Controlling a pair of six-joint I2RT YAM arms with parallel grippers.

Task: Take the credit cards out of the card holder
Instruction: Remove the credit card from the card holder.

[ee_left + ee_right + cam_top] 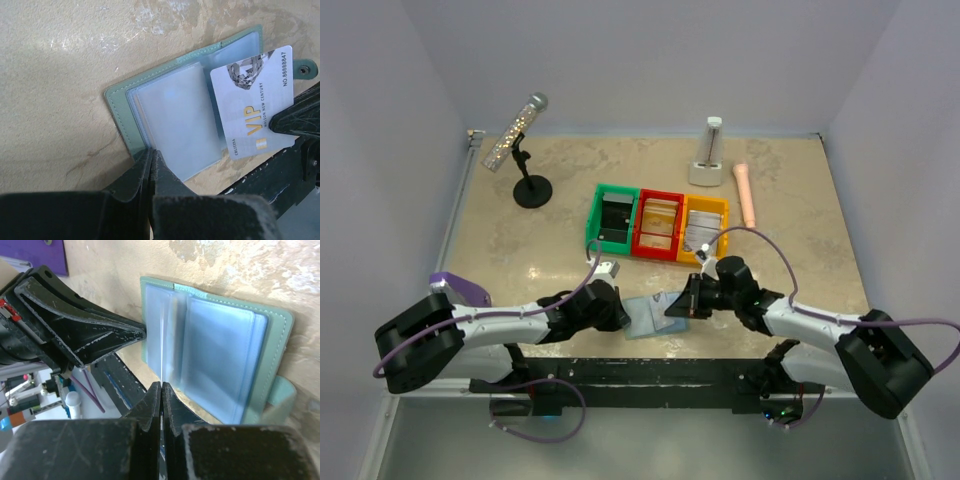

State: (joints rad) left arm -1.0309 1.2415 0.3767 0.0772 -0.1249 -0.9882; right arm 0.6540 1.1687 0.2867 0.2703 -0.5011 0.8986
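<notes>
Top external view: 2 arms reach inward over a beige table (780, 200), their tips meeting near its front edge. Between them lies the holder (645, 320), open and flat on the table. Farther back stand 3 bins (660, 193) in green, red and yellow, and a mic (517, 130) on a stand at back left.

Left wrist view: the left gripper (151, 152) is clenched on the near edge of the holder, pinning it down. The holder shows a grey-green border and pale blue see-through pockets. 1 card (252, 107), white with "VIP" in gold, is held above the right-hand pocket at a tilt, all of it clear. A dark finger of the other arm presses on its outer edge.

Right wrist view: the right gripper (161, 386) is pinched together on that card, seen here edge-on as a thin pale line. The left gripper's tip touches the holder's left edge. I cannot tell if more cards sit in the pockets.
</notes>
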